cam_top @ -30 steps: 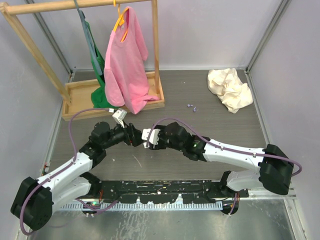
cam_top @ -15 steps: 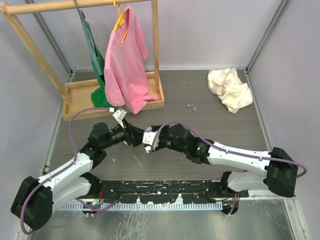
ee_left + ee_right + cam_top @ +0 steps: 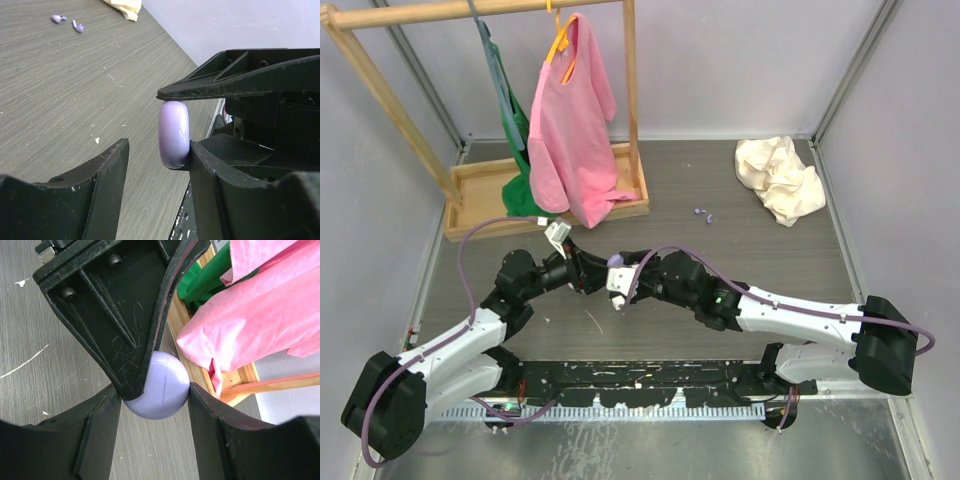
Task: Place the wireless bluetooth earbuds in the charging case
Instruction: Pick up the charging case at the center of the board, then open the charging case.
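A round lilac charging case is pinched by its rim between the fingers of my right gripper, held above the table. In the top view the case sits where the two arms meet. My left gripper is open. One of its fingers lies against the flat face of the case, and the other stands well apart. Two lilac earbuds lie on the table far off, also visible in the top view. The case looks closed.
A wooden clothes rack with a pink shirt and a green garment stands at the back left on a wooden tray base. A crumpled cream cloth lies at the back right. White specks dot the table.
The right gripper has shifted a little left and turned at the left gripper. The lilac case now shows from above between the two grippers.
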Controlling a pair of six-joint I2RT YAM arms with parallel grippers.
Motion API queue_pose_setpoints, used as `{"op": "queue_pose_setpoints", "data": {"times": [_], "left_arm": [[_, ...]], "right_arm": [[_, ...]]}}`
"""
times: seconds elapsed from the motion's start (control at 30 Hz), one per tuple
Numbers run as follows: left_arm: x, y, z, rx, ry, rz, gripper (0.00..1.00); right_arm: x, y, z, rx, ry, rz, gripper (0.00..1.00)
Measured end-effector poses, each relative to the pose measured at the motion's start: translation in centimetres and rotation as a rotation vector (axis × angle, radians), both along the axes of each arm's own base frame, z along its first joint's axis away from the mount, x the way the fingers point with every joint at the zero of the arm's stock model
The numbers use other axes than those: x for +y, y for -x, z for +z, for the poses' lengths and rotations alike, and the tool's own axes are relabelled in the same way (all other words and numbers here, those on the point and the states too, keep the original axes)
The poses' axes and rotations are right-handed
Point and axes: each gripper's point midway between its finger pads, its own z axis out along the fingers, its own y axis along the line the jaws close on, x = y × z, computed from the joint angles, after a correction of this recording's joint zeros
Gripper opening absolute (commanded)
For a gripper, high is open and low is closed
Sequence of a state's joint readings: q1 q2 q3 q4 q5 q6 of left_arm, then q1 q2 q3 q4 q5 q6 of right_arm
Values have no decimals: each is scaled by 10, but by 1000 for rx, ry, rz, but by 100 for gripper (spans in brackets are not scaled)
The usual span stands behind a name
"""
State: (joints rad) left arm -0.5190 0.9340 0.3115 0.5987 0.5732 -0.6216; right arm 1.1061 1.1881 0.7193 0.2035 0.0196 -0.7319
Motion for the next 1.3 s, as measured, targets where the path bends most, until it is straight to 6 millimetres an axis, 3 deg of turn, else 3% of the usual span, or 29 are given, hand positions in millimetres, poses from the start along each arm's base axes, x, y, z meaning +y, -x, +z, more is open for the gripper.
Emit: {"op": "queue_pose_setpoints", "data": {"times": [0.67, 0.9, 1.13, 1.3], "left_arm": [[-3, 5, 8, -22, 30, -32, 42], [-4, 8, 11, -34, 39, -49, 27], [-4, 10, 12, -52, 43, -57, 9], [-1, 11, -1, -71, 20, -49, 4]], "right_arm": [[7, 6, 6, -32, -11, 41, 50], [7, 6, 7, -40, -10, 44, 53], [7, 6, 7, -48, -5, 47, 69], [3, 14, 14, -40, -11, 67, 75]]}}
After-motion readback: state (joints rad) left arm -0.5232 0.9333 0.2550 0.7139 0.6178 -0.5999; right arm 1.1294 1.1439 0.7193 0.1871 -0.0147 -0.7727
